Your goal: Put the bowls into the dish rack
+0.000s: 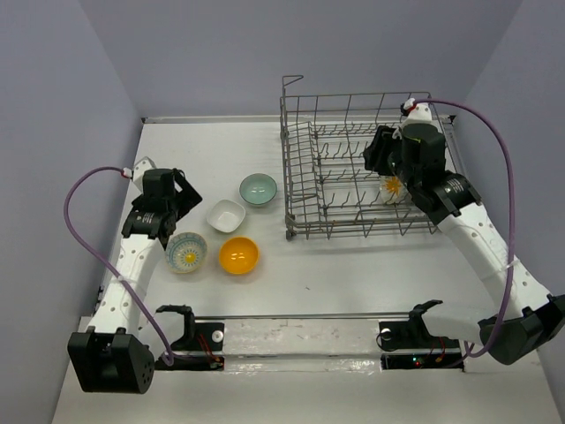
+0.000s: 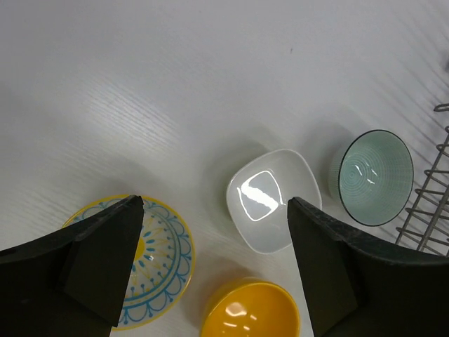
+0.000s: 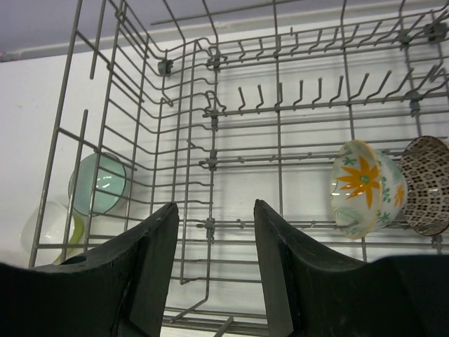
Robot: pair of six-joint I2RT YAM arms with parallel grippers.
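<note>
Evidently the bowls are glazed and hard: bright highlights sit on the white squarish bowl (image 2: 269, 200) and the orange-yellow bowl (image 2: 250, 310), so I judge them stiff, light, slick under the pads and liable to chip against wire. The best hold is probably over the rim, one finger inside and one outside. In the top view four bowls sit on the table at nine o'clock of the dish rack (image 1: 344, 228). From the white one, the pale teal bowl (image 1: 258, 187) lies at about one o'clock, the orange-yellow at about five, and the yellow-and-white patterned bowl (image 1: 186, 253) near seven. The left gripper (image 2: 215, 203) hangs above them, spread wide and empty. Inside the rack the flower bowl (image 3: 363, 188) and the brown-speckled bowl (image 3: 426, 184) stand on edge side by side. The right gripper (image 3: 215, 207) hovers over the rack, parted and holding nothing.
</note>
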